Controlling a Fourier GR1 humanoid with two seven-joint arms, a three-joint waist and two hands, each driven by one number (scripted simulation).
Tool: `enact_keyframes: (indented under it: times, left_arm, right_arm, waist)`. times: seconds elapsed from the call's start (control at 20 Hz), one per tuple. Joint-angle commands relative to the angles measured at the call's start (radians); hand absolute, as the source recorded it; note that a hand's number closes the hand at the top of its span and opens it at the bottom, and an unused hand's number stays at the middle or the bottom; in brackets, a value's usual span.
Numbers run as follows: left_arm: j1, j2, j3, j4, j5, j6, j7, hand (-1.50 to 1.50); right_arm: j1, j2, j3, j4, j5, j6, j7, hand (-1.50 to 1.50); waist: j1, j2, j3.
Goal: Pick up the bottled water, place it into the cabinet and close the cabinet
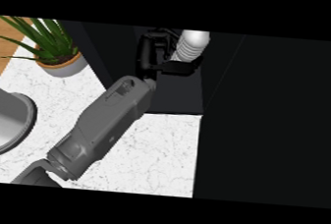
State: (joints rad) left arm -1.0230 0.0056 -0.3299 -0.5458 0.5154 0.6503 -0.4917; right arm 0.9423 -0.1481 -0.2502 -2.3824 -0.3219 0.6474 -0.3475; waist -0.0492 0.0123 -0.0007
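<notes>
The bottled water (192, 43) is a pale ribbed bottle, held tilted at the top middle of the head view, inside the dark opening of the black cabinet (181, 93). My left hand (153, 51) is shut on it, black fingers curled round its lower part and hiding the base. The grey forearm runs up to it from the lower left corner. I cannot tell whether the bottle touches a shelf. A large black panel (277, 123), apparently the cabinet's open door, fills the right side. My right hand does not show.
A potted plant (56, 56) with long green leaves stands at the upper left. A grey round basin (11, 121) lies at the left edge. White marble counter (158, 153) spreads below the cabinet.
</notes>
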Motion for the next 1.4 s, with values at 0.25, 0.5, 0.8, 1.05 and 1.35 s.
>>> enact_keyframes:
  times: [0.25, 0.5, 0.8, 1.05, 1.35]
  left_arm:
    - [-0.117, 0.009, 0.011, 0.246, -0.057, -0.026, -0.028, -1.50]
    - [-0.192, -0.005, 0.048, 0.297, -0.040, -0.007, -0.022, -1.50]
    - [-0.175, 0.016, 0.096, 0.282, -0.021, -0.117, -0.096, -1.50]
    - [-0.150, -0.005, 0.126, 0.191, 0.038, -0.232, -0.139, -1.50]
    - [-0.069, -0.005, 0.051, 0.040, 0.059, -0.278, -0.071, -1.50]
  right_arm:
    - [0.027, 0.025, 0.005, -0.099, -0.076, -0.004, 0.028, -1.50]
    - [-0.003, -0.016, -0.029, -0.078, -0.115, 0.001, 0.026, -1.50]
    - [0.051, 0.034, 0.010, -0.110, -0.071, 0.018, 0.016, -1.50]
    - [-0.010, 0.030, 0.013, -0.088, -0.057, -0.018, 0.036, -1.50]
    - [-0.069, 0.021, 0.036, -0.101, -0.049, -0.053, 0.103, -1.50]
  waist:
    - [-0.008, 0.003, 0.000]
    - [-0.017, 0.008, 0.000]
    - [-0.005, -0.001, -0.001]
    - [0.007, -0.004, -0.001]
    - [0.044, -0.017, 0.000]
